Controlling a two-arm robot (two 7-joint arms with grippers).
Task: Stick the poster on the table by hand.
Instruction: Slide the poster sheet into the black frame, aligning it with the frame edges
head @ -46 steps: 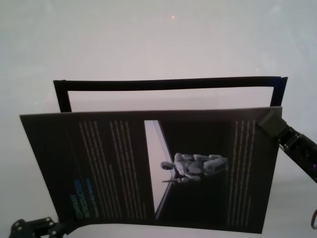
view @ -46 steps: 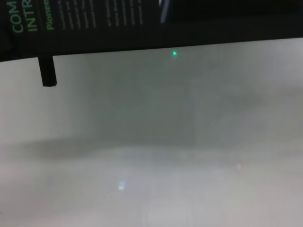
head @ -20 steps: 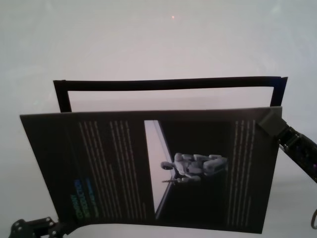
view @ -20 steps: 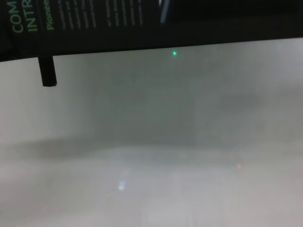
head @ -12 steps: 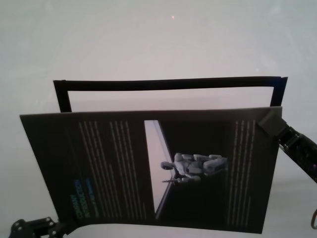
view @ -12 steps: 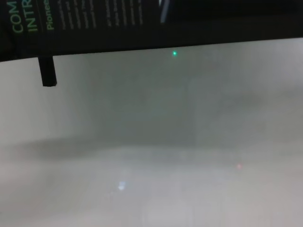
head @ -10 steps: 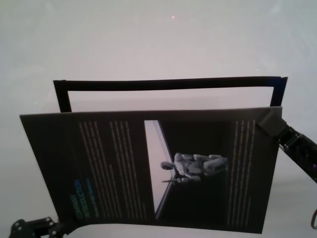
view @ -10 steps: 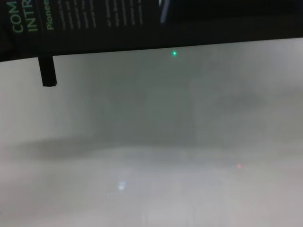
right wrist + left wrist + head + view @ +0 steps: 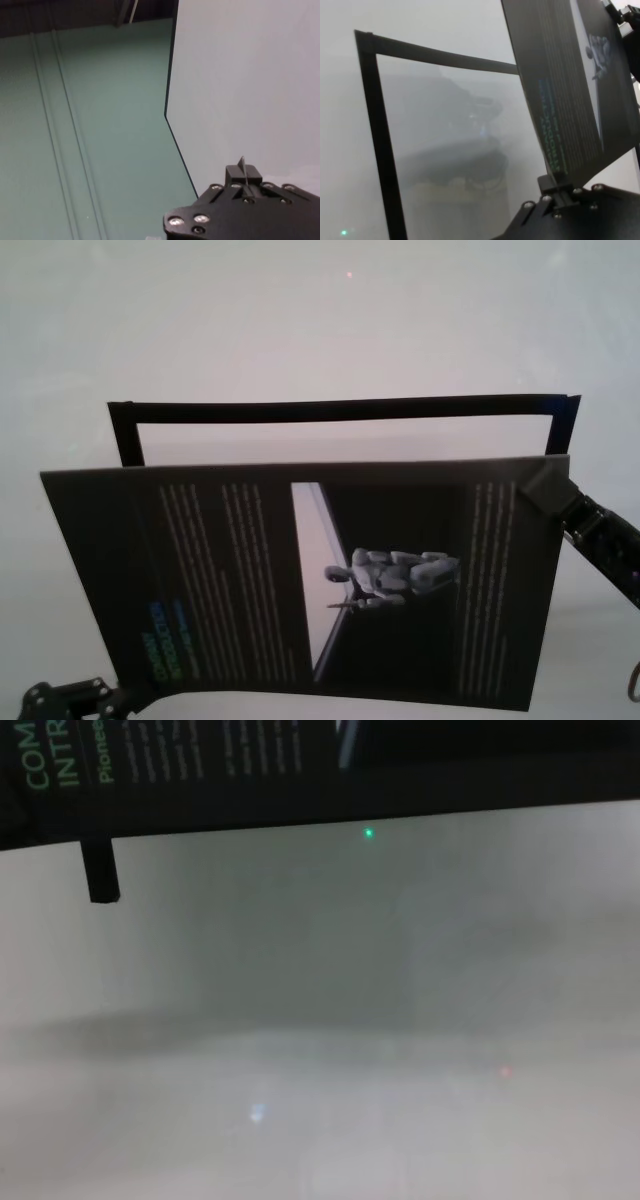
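Head view: we hold poster (image 9: 300, 580) lifted over table (image 9: 300, 320), in front of thin black frame (image 9: 340, 410). Our right gripper (image 9: 545, 488) pinches poster's far right corner; our left gripper (image 9: 100, 695) sits at its near left corner

Left wrist view: left gripper (image 9: 555, 187) clamped on poster (image 9: 570, 85) edge, frame (image 9: 375, 130) beyond

Right wrist view: right gripper (image 9: 243, 172) closed on poster's thin edge

Chest view: poster (image 9: 250, 770) spans top; black post (image 9: 100, 870) hangs below it, table (image 9: 350, 1020) underneath
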